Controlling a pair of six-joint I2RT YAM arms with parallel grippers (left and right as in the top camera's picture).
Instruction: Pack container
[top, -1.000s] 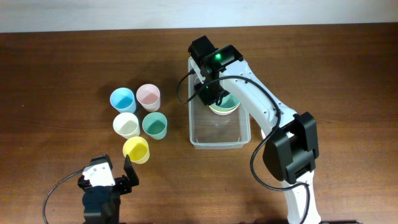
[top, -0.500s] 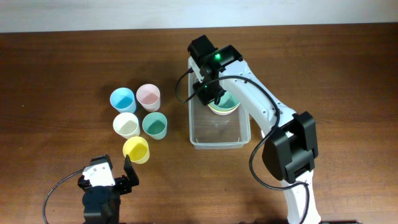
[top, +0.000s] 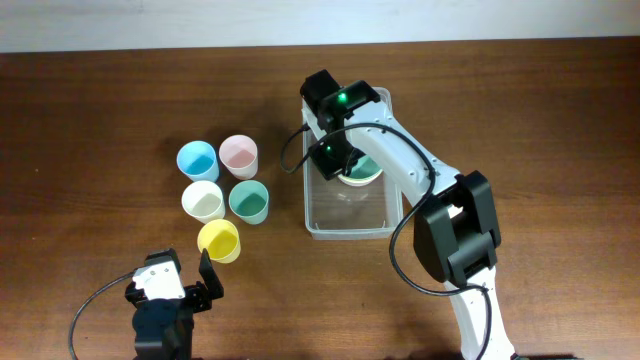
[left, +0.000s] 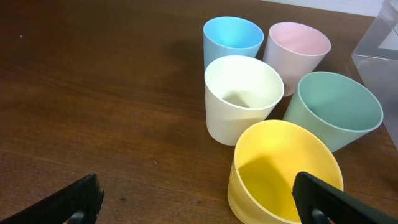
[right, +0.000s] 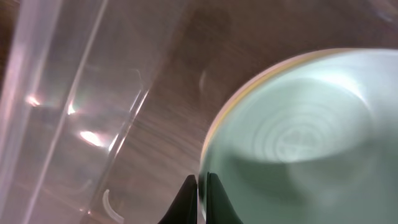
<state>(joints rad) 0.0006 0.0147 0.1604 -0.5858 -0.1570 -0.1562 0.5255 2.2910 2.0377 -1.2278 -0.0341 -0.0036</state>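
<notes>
Right gripper (right: 200, 182) moved down, inside container (top: 352, 231), pinching green bowl (right: 292, 124) rim.

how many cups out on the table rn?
5, clustered left of the container: blue far left, pink far right, cream and teal in the middle row, yellow nearest the robot. The right arm and bowl cover part of the container, so more could be hidden there.

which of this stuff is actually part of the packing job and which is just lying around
In the job: container, green bowl inside it, right gripper shut on its rim.

Lying about, untouched, maybe next: blue cup, pink cup, white cup, teal cup, yellow cup; left gripper open near them.
</notes>
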